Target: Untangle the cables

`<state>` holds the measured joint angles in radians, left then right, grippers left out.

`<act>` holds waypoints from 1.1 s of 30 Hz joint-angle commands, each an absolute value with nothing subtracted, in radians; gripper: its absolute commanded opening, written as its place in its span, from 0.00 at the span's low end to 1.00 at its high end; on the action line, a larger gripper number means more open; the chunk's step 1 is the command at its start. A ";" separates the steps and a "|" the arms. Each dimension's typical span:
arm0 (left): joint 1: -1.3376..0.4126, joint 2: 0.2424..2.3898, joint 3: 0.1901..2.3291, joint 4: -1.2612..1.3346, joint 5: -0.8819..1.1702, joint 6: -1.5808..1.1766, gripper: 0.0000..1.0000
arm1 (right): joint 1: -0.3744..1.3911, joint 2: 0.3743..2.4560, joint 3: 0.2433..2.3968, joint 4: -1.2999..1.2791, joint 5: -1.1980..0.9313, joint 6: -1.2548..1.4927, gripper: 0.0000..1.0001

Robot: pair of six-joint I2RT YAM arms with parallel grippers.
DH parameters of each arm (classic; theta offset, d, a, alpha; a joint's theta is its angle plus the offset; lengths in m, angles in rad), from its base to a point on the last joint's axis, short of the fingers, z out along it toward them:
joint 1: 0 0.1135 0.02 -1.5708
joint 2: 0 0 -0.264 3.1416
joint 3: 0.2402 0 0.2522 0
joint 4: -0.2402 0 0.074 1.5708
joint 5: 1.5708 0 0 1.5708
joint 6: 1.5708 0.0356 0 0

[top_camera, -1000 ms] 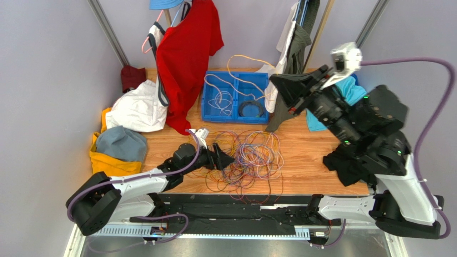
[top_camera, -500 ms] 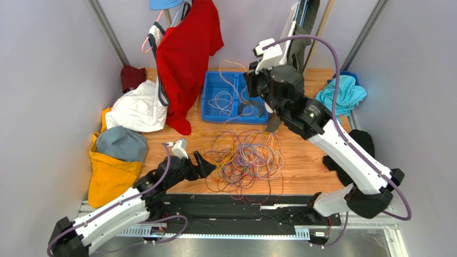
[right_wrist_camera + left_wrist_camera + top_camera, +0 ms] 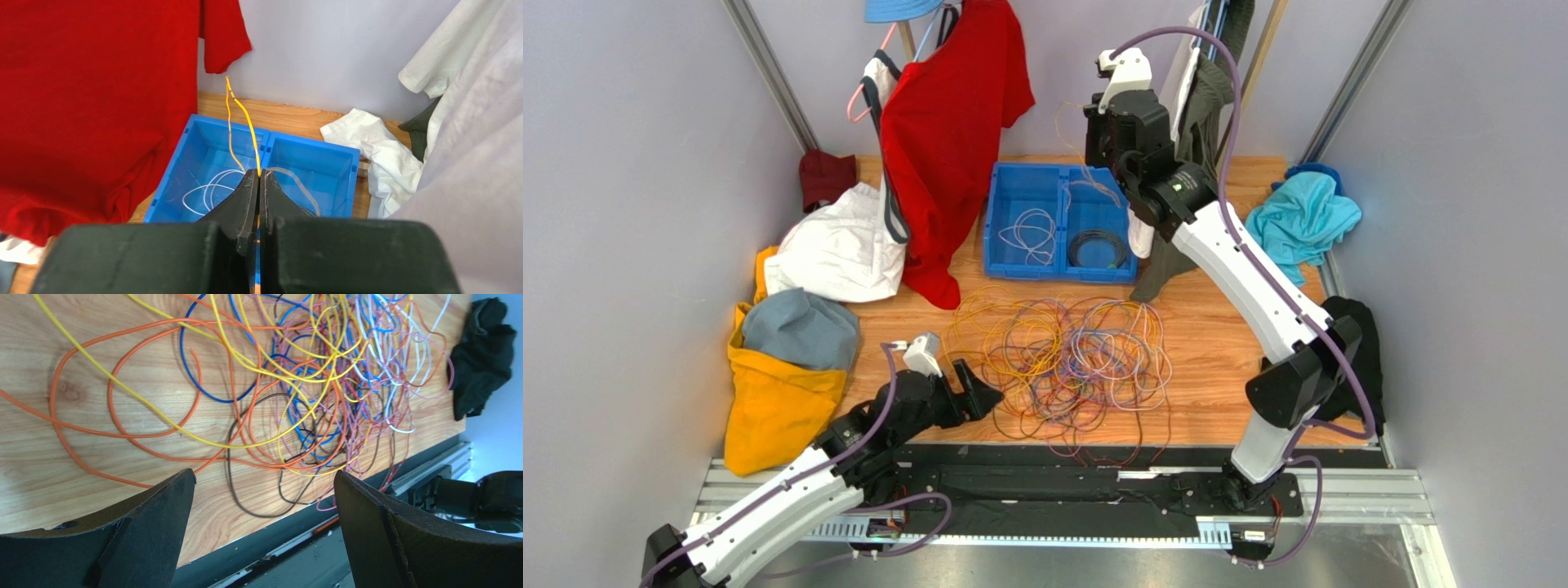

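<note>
The cables (image 3: pixel 1075 361) lie in a loose tangle of orange, yellow, purple, blue and white loops on the wooden table. My left gripper (image 3: pixel 983 395) sits low at the tangle's near left edge. Its jaws are open wide with nothing between them. In the left wrist view the left gripper (image 3: pixel 264 474) faces the cables (image 3: pixel 307 386) near the table's front edge. My right gripper (image 3: pixel 258 177) is shut on a thin yellow cable (image 3: pixel 248 125) that runs out past its tips. In the top view the right gripper (image 3: pixel 1097 137) hangs high over the blue bin (image 3: pixel 1001 221).
The blue bin (image 3: pixel 344 156) holds white wire loops (image 3: pixel 205 190) and a black coiled ring (image 3: pixel 1100 251). A red shirt (image 3: pixel 946 123) hangs beside it. White cloth (image 3: pixel 836 251), a yellow and grey bundle (image 3: pixel 787 355), teal cloth (image 3: pixel 1302 221) and black cloth (image 3: pixel 1363 355) ring the table.
My right arm swung from the right side to above the blue bin and sank, still shut. My left arm drew back from the tangle toward the near left.
</note>
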<state>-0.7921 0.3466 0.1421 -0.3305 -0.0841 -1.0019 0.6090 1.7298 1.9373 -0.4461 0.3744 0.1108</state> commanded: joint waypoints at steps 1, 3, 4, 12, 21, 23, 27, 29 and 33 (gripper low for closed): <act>-0.793 0.389 0.152 -0.313 -0.081 -0.991 0.93 | 0.571 1.769 1.973 -0.408 0.388 0.132 0.00; -0.793 0.403 0.158 -0.299 -0.080 -0.983 0.93 | 0.561 1.775 1.928 -0.390 0.396 0.135 0.00; -0.795 0.416 0.158 -0.293 -0.078 -0.982 0.93 | 0.560 1.775 1.912 -0.382 0.402 0.135 0.00; -0.793 0.491 0.155 -0.229 -0.068 -0.985 0.93 | 0.528 1.802 1.753 -0.321 0.417 0.141 0.00; -0.793 0.514 0.150 -0.207 -0.067 -0.979 0.93 | 0.532 1.893 1.724 -0.393 0.436 0.189 0.33; -0.793 0.514 0.155 -0.210 -0.071 -0.974 0.93 | 0.543 1.850 1.700 -0.373 0.446 0.199 0.52; -0.795 0.512 0.178 -0.224 -0.087 -0.960 0.93 | 0.587 1.717 1.649 -0.347 0.479 0.204 0.66; -0.793 0.514 0.204 -0.244 -0.104 -0.954 0.94 | 0.626 1.666 1.609 -0.348 0.479 0.216 0.66; -0.795 0.514 0.261 -0.284 -0.140 -0.920 0.94 | 0.696 1.475 1.433 -0.319 0.422 0.267 0.64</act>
<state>-0.7921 0.5148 0.1749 -0.2680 -0.0933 -0.9703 0.6270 1.6897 1.5490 -0.3843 0.4438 0.2043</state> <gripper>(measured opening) 0.938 0.653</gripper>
